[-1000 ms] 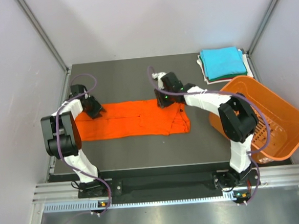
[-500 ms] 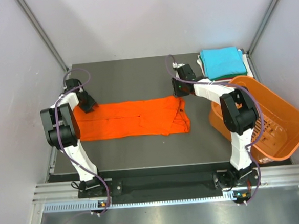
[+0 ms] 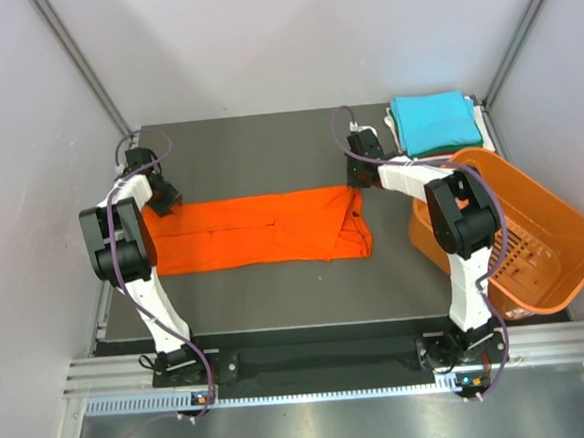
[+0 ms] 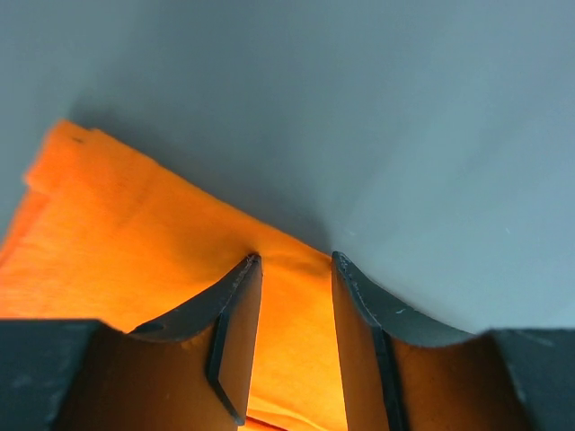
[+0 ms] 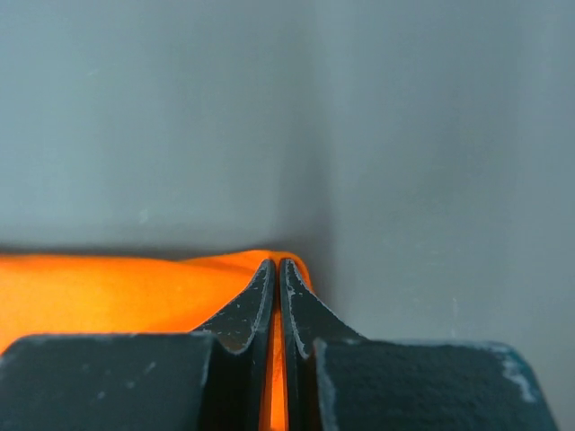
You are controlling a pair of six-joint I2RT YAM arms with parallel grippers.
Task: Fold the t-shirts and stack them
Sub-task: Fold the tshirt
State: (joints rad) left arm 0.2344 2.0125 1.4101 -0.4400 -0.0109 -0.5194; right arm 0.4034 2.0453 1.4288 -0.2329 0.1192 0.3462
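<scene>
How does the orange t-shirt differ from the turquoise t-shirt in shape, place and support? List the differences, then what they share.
The orange t-shirt lies as a long band across the middle of the table; the turquoise t-shirt is a compact square at the far right corner. The orange t-shirt rests directly on the table; the turquoise t-shirt tops other folded cloth. Both are plain and lie flat.

— The orange shirt?
— Soft cloth, matt, finely woven, lightly creased.
— And the basket?
— Hard orange plastic, slotted, with a slight gloss. The turquoise shirt behind the basket is matt cloth too, and smooth.
— The table left of the basket?
— Dark, matt, smooth. The rail in front of the basket is bare silvery metal.
— The left gripper?
— Its fingers are black, matt and faintly grainy. Probably plastic, though that close view is blurred.
</scene>
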